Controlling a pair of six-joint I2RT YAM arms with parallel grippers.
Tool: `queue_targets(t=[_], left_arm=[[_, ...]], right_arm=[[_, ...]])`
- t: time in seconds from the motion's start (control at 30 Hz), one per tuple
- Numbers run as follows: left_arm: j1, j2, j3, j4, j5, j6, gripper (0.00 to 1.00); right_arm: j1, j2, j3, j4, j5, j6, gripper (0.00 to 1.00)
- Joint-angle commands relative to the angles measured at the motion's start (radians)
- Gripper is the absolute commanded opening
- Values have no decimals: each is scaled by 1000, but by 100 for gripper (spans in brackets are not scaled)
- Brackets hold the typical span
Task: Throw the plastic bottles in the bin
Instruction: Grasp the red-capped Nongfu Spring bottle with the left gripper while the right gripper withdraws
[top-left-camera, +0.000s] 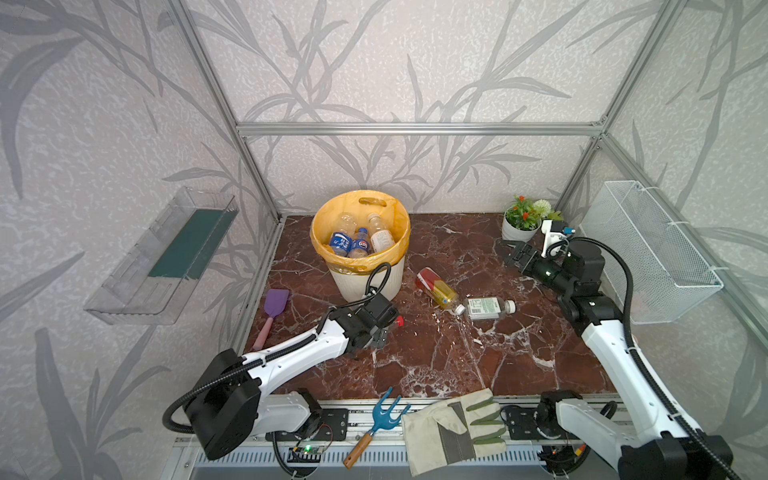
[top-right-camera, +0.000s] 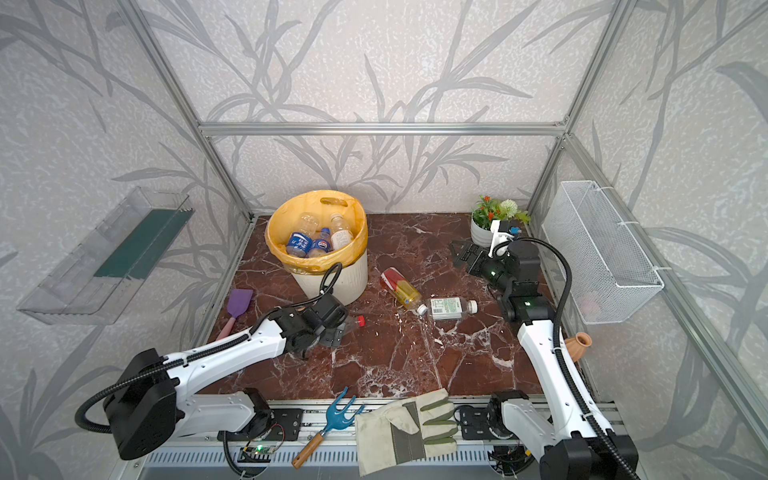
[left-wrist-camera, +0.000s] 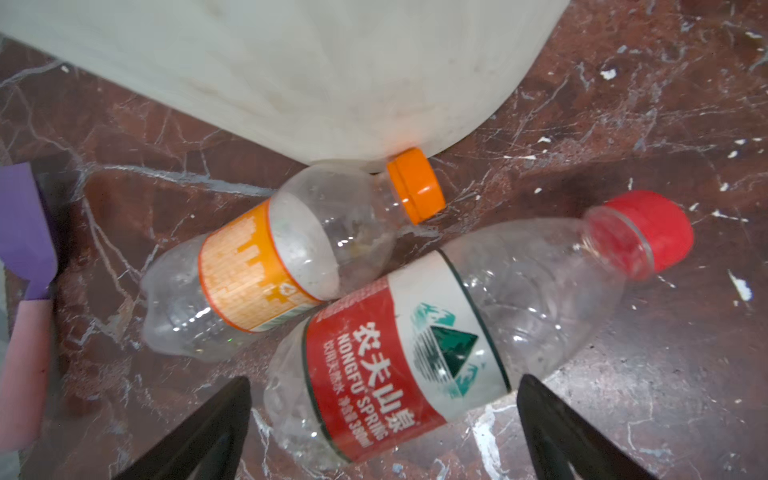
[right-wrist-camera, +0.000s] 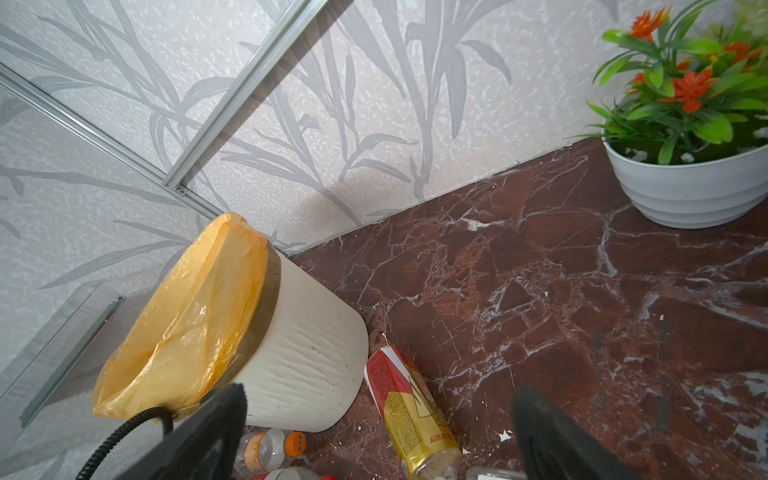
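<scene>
Red-capped bottle (left-wrist-camera: 415, 345) lies on the desk (top-left-camera: 457, 365) near the bin (top-left-camera: 374, 286), the left tool (left-wrist-camera: 384, 380) spread wide astride it, not gripping; far right, the right tool (top-left-camera: 513, 255) gapes empty.

"NONGFU SPRING" on red-labelled bottle (left-wrist-camera: 419, 345)

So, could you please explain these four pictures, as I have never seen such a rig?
Two robot arms with pincer grippers stand at a marble table. Two pictures look down from above; two come from wrist cameras. The bin holds several bottles. Four more lie outside: a red-capped bottle and an orange-capped bottle by the bin, under the left gripper, a red-and-yellow bottle and a green-labelled bottle centrally. The right gripper hovers farther back. Both are open, holding nothing.
</scene>
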Motion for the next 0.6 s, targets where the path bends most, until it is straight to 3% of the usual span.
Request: queue_targets(t=[0.0,0.33,0.57], left_arm=[[17,56,31,36,33,26,100],[-5,77,16,63,139,4,99],[-44,91,-22,70,146,-32,98]], right_arm=[[-8,-11,-12,41,-27,19,99],[-27,-27,-32,55,-43,41,99],[-37,-27,-43,72,-50,48,99]])
